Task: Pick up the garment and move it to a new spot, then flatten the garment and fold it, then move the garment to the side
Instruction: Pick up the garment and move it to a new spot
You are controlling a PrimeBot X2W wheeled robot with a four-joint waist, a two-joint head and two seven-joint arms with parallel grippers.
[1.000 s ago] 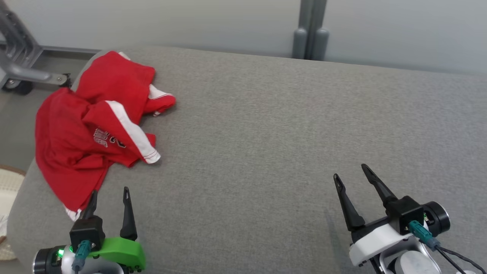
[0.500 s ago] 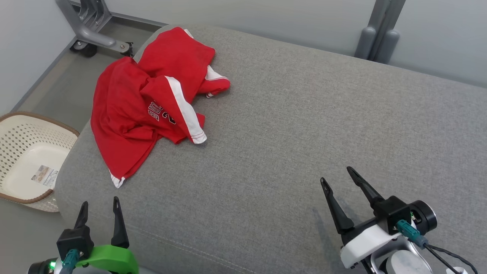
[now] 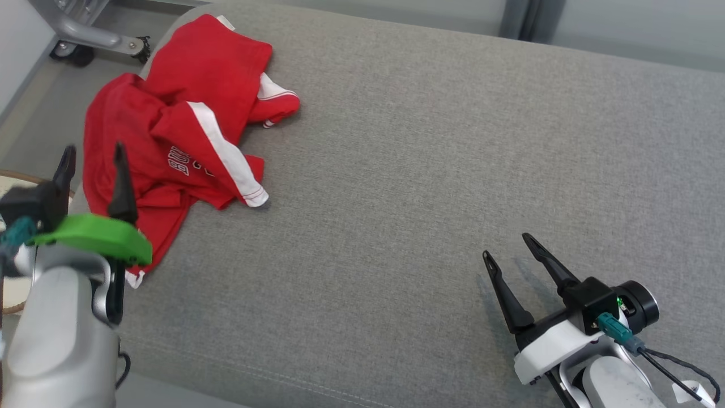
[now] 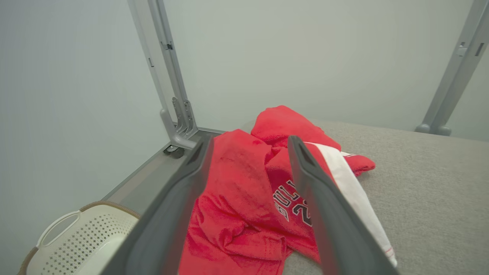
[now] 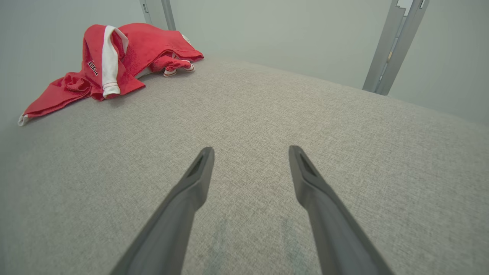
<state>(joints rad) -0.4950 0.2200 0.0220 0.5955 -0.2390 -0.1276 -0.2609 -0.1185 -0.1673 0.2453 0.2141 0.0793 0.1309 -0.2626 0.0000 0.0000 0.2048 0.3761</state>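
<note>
I have the red garment (image 3: 187,85) crumpled at the far left corner of the grey couch (image 3: 408,170). It has a broad white stripe, and I can read the letters "BULL" and a "2" on it. Its left side runs along the couch's left edge, and a white-hemmed tail reaches back toward the front left corner.

The rest of the couch, from the garment across to the right edge and down to the stitched front edge, is bare fabric, so I have wide room there.

My left pincer (image 3: 93,150) hangs over the left edge with its fingers spread and holding nothing. In the head view its tips sit in front of the garment's left part. In the left wrist view the same pincer (image 4: 250,141) looks along the red cloth (image 4: 244,183), with the couch surface (image 4: 420,191) opening to the right.

My right pincer (image 3: 506,246) is low over the front right part of the couch, well apart from the garment. It is also spread and holding nothing. In the right wrist view this pincer (image 5: 251,149) faces plain grey fabric (image 5: 267,114), with the garment (image 5: 133,42) far off at the upper left.

Beyond the far left corner a grey metal frame (image 3: 85,37) on a caster stands on the floor (image 3: 34,113). A grey post (image 3: 518,17) rises behind the far edge.

Beside the left edge, on the floor, is a white perforated basket (image 4: 88,240) with a brown rim. A finger hides most of its inside, so I cannot tell what it holds.
</note>
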